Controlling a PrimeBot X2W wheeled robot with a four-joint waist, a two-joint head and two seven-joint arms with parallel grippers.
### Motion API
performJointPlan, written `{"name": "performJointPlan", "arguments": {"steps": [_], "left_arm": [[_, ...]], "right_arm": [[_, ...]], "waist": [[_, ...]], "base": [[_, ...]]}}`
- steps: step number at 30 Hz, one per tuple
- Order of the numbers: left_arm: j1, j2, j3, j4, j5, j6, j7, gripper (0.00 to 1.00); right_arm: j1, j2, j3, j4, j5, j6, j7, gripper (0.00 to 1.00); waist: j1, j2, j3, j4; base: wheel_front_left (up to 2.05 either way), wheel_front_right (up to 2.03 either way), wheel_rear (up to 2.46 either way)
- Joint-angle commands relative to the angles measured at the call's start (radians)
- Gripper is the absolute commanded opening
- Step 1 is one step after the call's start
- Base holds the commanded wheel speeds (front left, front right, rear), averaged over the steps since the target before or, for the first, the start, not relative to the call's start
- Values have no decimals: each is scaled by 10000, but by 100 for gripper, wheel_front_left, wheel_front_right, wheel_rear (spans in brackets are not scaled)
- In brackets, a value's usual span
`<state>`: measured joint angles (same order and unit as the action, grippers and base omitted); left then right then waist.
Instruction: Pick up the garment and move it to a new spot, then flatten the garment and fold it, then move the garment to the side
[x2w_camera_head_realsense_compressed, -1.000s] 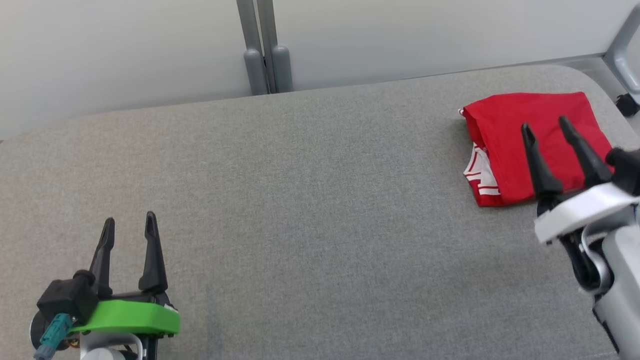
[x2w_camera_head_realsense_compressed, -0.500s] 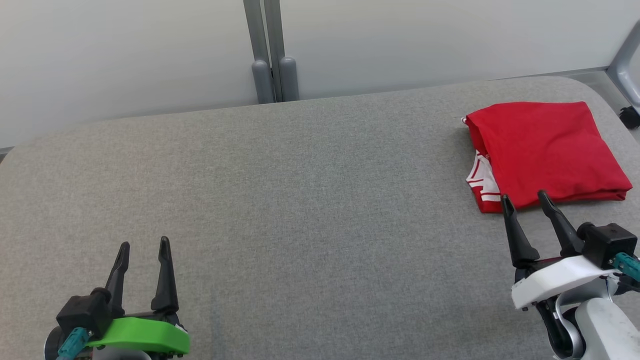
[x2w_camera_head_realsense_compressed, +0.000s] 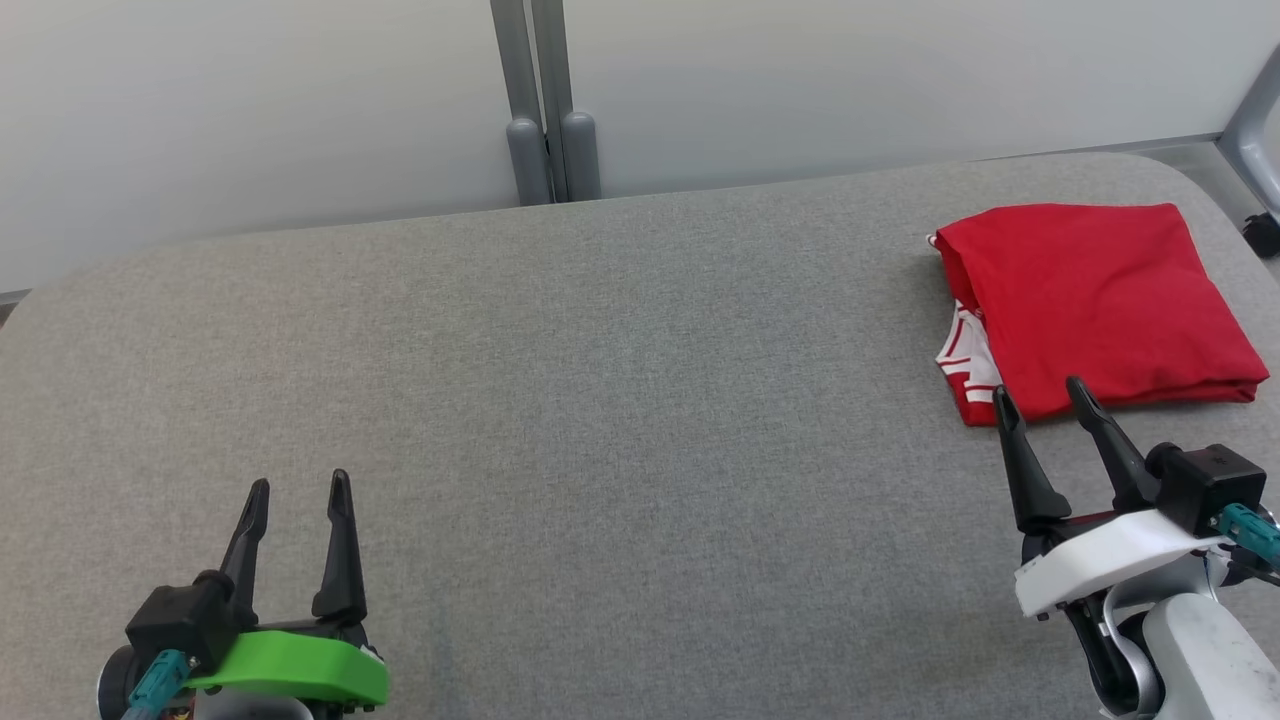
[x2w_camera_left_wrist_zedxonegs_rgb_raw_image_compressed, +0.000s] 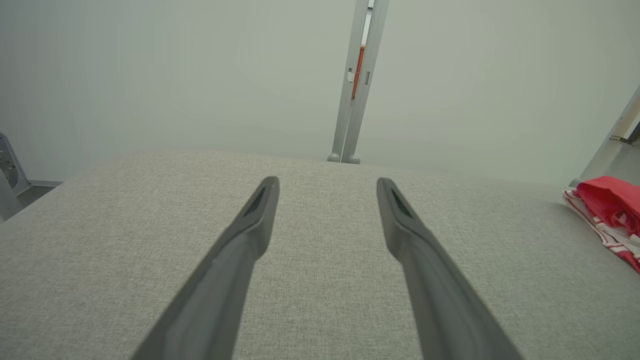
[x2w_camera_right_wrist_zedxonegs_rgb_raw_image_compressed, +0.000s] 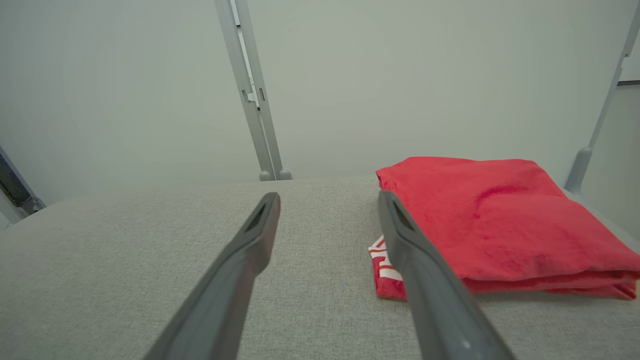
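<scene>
The red garment (x2w_camera_head_realsense_compressed: 1100, 300) lies on the far right side of the grey bench (x2w_camera_head_realsense_compressed: 600, 400), close to the rounded corner. It sits well away from the middle of the bench. It is folded into a neat, thick square, with the layers stacked on top of each other. A white striped bit (x2w_camera_head_realsense_compressed: 965, 355) pokes out from under its left edge.

The left hand (x2w_camera_head_realsense_compressed: 300, 482) is low at the near left, far from the garment. Its two dark fingers are spread apart and there is nothing between them. The right hand (x2w_camera_head_realsense_compressed: 1039, 388) is at the near right, just beside the front edge of the garment. Its fingers are spread wide too, and they hold nothing. The tips seem to be just short of the red cloth and not touching it, but from where I stand that is hard to tell for sure.

To me, the job looks almost all done. The garment is flat, folded and off to the side, and no hand is gripping it. I think nothing big is left, maybe only for the arms to go and rest. The striped bit sticking out makes the fold a little messy. A small tidy-up could be the one thing left, if anyone minds it.
</scene>
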<state>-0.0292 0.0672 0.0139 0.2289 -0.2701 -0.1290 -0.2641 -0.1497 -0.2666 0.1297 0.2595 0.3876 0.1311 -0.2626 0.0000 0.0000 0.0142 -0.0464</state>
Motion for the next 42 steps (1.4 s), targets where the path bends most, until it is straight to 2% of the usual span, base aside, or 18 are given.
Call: {"name": "performJointPlan", "arguments": {"steps": [1,11,12,15,42], "left_arm": [[-122,-32,0,-2,20,-23,4,100],[-111,1,-110,67,-133,-28,4,100],[-19,-25,-134,68,-60,0,2,0],[99,-106,-151,316,-110,0,20,0],[-240,-122,243,248,-4518,-7,1269,0]], "right_arm": [[-82,15,22,19,-41,-9,-23,100],[-140,17,75,105,7,-9,-23,100],[-33,29,81,99,6,2,1,0],[162,152,123,305,57,2,29,0],[230,808,-739,131,4096,0,1267,0]], "waist": [[0,0,15,4],[0,0,-1,-23],[0,0,2,-22],[0,0,1,-21],[0,0,-23,83]], "base": [[0,0,0],[0,0,0],[0,0,0],[0,0,0],[0,0,0]]}}
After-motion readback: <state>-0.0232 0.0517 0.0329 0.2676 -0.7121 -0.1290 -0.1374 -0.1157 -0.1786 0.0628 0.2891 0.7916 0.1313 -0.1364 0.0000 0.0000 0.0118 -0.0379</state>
